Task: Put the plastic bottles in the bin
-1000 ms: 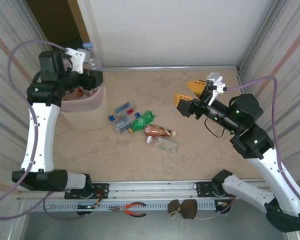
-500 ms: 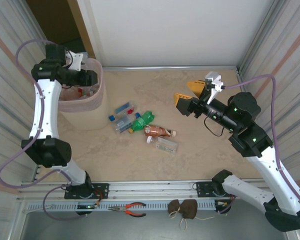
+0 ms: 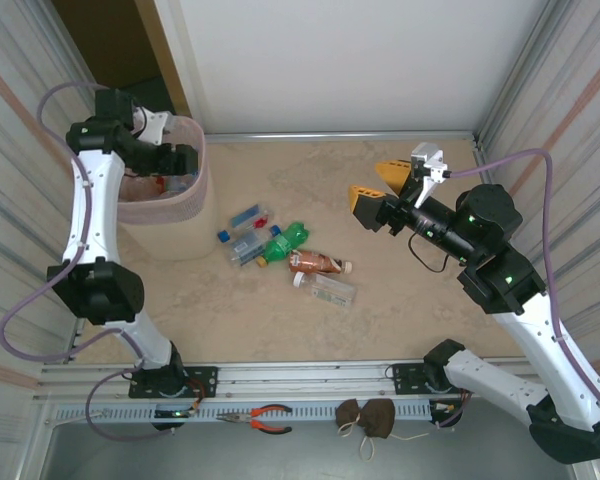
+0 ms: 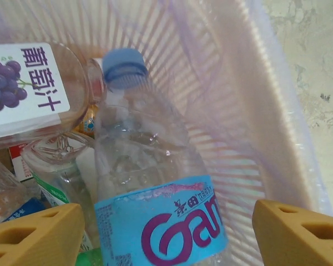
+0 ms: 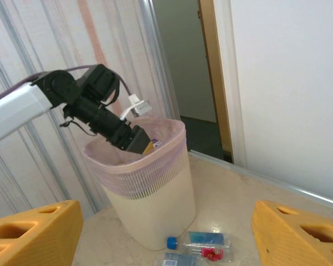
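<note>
The pale pink bin (image 3: 172,212) stands at the back left; it also shows in the right wrist view (image 5: 150,205). My left gripper (image 3: 180,165) reaches inside it, open (image 4: 166,221). A clear blue-capped bottle (image 4: 150,166) with a blue label lies between the fingers, a gap at each side, on other bottles, one with a grape label (image 4: 28,88). On the table's middle lie several plastic bottles: a green one (image 3: 288,240), an orange-brown one (image 3: 315,263), a clear one (image 3: 332,291) and blue-capped ones (image 3: 242,245). My right gripper (image 3: 373,187) hovers open and empty to their right (image 5: 166,233).
Striped curtains close in both sides, and a white panel stands at the back with a dark doorway behind the bin. Red-handled pliers (image 3: 265,420) and a brown pouch (image 3: 365,418) lie on the shelf below the arm bases' rail.
My left gripper has gone down from above the rim into the bin and opened, letting go of the clear bottle. The right arm has not moved.
</note>
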Controlling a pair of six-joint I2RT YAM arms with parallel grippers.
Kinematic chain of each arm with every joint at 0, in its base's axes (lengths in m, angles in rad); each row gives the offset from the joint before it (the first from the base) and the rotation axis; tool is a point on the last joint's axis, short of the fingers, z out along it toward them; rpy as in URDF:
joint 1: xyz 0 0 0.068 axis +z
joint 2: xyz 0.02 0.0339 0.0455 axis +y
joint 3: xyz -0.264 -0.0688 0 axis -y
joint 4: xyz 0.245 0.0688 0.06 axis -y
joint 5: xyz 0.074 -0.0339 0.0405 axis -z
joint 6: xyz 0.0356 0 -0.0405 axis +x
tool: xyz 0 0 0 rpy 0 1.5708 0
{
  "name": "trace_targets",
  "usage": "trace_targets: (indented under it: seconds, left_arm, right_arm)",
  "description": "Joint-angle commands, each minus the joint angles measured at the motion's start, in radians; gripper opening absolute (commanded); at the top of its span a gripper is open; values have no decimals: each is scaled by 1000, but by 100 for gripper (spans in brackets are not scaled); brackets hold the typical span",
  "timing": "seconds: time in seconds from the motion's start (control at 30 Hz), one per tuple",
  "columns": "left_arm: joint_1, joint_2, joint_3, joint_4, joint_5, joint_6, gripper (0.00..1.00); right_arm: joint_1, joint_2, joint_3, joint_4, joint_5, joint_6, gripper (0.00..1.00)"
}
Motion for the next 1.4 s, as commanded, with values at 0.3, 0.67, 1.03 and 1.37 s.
trace_targets:
  seconds: [0.3,0.67,1.03,1.37]
  left_arm:
    - [5,-45,96,-22,26,9,77]
    - [-22,-115,37,40,123,-18,73]
    - [-276,-99,58,40,-26,-3,72]
    - [-553,32,59,35,-209,16,71]
  right_arm:
    - [-9,-24,25,-5,8,-16,79]
    - [-12,2,24,-72,41,-14,78]
    - [-17,14,14,-113,69,-25,78]
    - [-26,20,14,-116,60,-28,78]
